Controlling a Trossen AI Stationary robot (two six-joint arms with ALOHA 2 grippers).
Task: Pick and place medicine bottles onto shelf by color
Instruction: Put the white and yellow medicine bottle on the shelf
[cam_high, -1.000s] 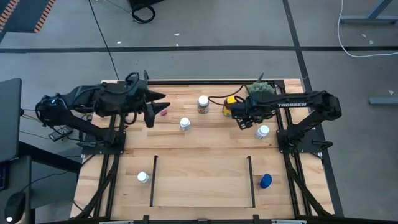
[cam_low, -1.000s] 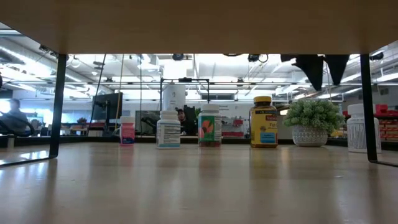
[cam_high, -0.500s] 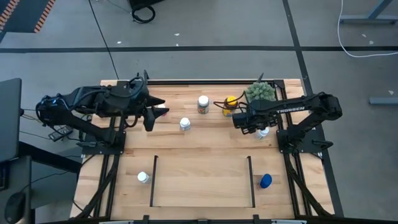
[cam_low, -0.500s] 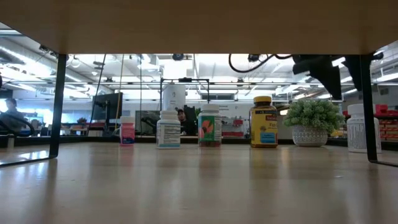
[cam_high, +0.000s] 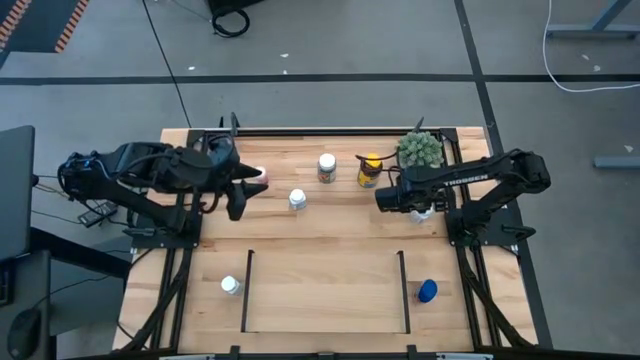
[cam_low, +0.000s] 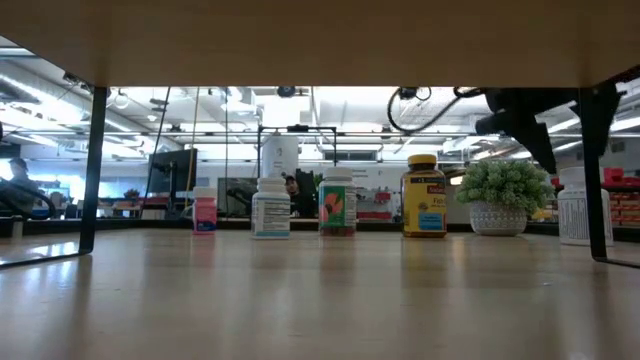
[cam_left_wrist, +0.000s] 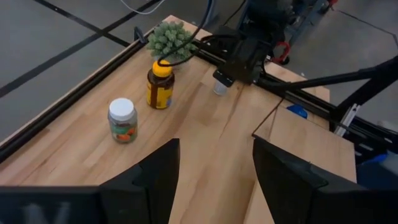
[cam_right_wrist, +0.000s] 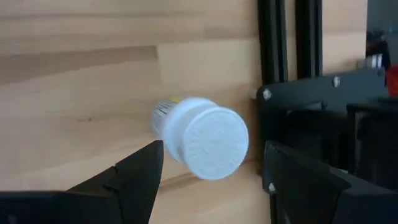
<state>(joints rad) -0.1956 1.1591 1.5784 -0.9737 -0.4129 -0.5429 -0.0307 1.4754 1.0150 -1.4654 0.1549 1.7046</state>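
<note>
I have the right gripper (cam_right_wrist: 208, 180) hanging over the white-capped bottle (cam_right_wrist: 200, 137) that stands on the right side of the table, hard by the black frame rail (cam_right_wrist: 289, 43), and its fingers are spread apart with nothing between them; the cap sits just ahead of the gap. My worry is that rail and the arm's own base bracket (cam_right_wrist: 323, 106): if I come down a touch off line, the outer finger lands on metal or clips the cap and tips the bottle, which would then roll along the wood. The shelf (cam_high: 325, 285) is well apart at the near edge of the table, so a weak hold would have plenty of travel in which to slip. The left gripper (cam_left_wrist: 214, 174) waits over the far left part of the table, fingers apart and empty, close to the small reddish bottle (cam_high: 262, 176). Around the target, the spiky plant (cam_high: 419, 149) and the amber bottle with the yellow cap (cam_high: 370, 170) stand close behind the right arm, and a careless lift could brush either. The blue bottle (cam_high: 427, 291) sits just outside the shelf's right bar, another white-capped one (cam_high: 231, 286) just outside the left bar.
</note>
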